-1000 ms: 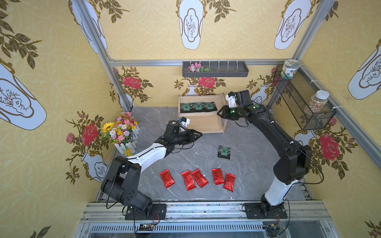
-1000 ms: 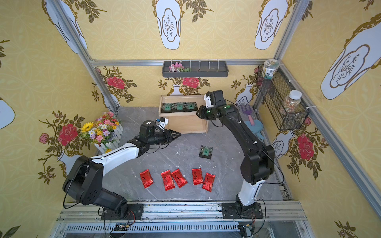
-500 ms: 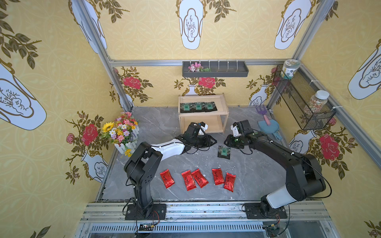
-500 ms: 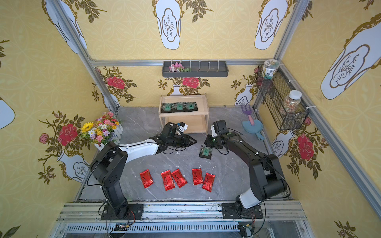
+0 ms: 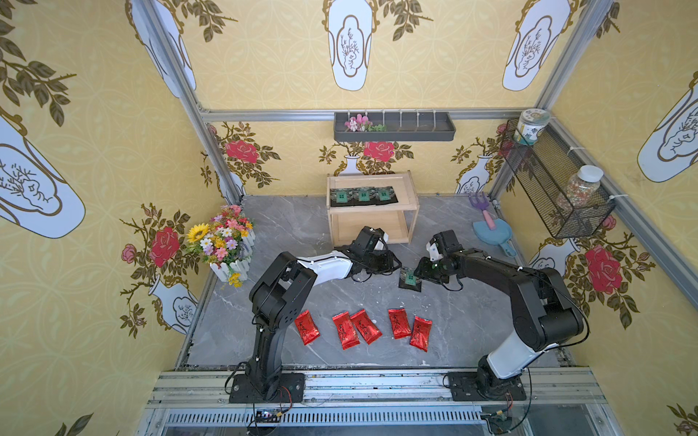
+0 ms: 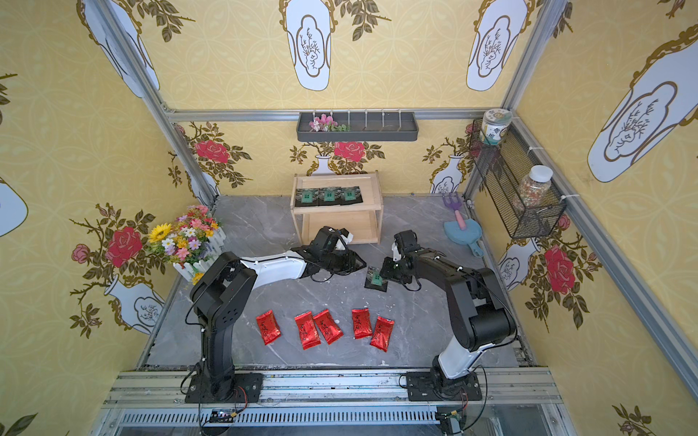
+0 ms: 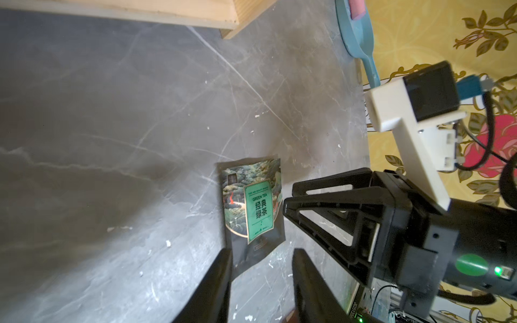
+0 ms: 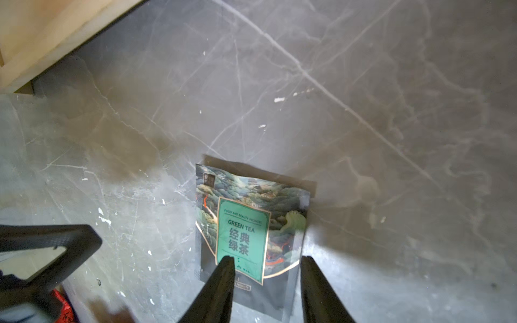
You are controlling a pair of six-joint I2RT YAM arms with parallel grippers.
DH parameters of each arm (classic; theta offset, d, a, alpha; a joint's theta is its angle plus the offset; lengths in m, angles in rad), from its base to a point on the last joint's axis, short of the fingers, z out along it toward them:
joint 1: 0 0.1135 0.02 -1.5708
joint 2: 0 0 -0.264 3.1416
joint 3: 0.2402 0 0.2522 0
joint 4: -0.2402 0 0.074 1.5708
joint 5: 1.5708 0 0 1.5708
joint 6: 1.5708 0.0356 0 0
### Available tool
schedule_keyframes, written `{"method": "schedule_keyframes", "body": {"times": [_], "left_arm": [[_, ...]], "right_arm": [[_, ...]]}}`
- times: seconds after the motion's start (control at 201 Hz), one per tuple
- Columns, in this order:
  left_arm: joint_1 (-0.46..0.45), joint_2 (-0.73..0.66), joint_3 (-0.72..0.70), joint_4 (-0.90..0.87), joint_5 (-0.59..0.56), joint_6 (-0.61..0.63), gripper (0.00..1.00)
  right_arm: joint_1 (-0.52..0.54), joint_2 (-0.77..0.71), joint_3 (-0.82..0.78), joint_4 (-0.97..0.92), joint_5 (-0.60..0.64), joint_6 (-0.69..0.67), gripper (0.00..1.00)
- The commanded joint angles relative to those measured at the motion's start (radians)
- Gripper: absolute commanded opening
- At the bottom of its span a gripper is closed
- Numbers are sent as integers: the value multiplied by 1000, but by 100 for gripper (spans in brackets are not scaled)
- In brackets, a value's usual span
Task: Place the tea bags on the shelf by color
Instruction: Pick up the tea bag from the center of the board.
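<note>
One black tea bag (image 5: 409, 281) (image 6: 376, 281) with a green label lies on the grey floor in front of the shelf (image 5: 407, 193) (image 6: 372, 188). Both grippers meet at it from opposite sides. My left gripper (image 7: 263, 251) (image 5: 394, 265) is open, and the tea bag (image 7: 251, 209) lies below and beyond its fingertips. My right gripper (image 8: 267, 260) (image 5: 418, 271) is open just over the tea bag's (image 8: 251, 223) near end. Three black tea bags (image 5: 363, 195) (image 6: 328, 195) lie in a row on the top tier. Several red tea bags (image 5: 360, 328) (image 6: 328, 330) lie nearer the front.
A flower pot (image 5: 223, 241) stands at the left wall. A blue scoop (image 5: 491, 234) and a purple rake (image 5: 479, 200) lie at the right wall under a wire basket (image 5: 555, 188) holding jars. A dark wall tray (image 5: 393, 126) hangs above the shelf.
My right gripper has come down from the shelf's top tier to the black tea bag on the floor. My left gripper has moved right to the same tea bag.
</note>
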Motion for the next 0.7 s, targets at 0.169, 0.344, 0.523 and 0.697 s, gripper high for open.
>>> {"method": "schedule_keyframes", "body": {"times": [0.169, 0.344, 0.523, 0.697], "left_arm": [[0, 40, 26, -28, 24, 19, 43], [0, 63, 30, -9, 41, 23, 43], [6, 74, 25, 2, 45, 17, 43], [27, 62, -21, 39, 64, -5, 40]], "right_arm": [[-12, 23, -25, 51, -7, 5, 43], [-12, 45, -34, 88, -45, 8, 39], [-5, 59, -37, 116, -78, 14, 35], [19, 68, -37, 132, -88, 31, 34]]}}
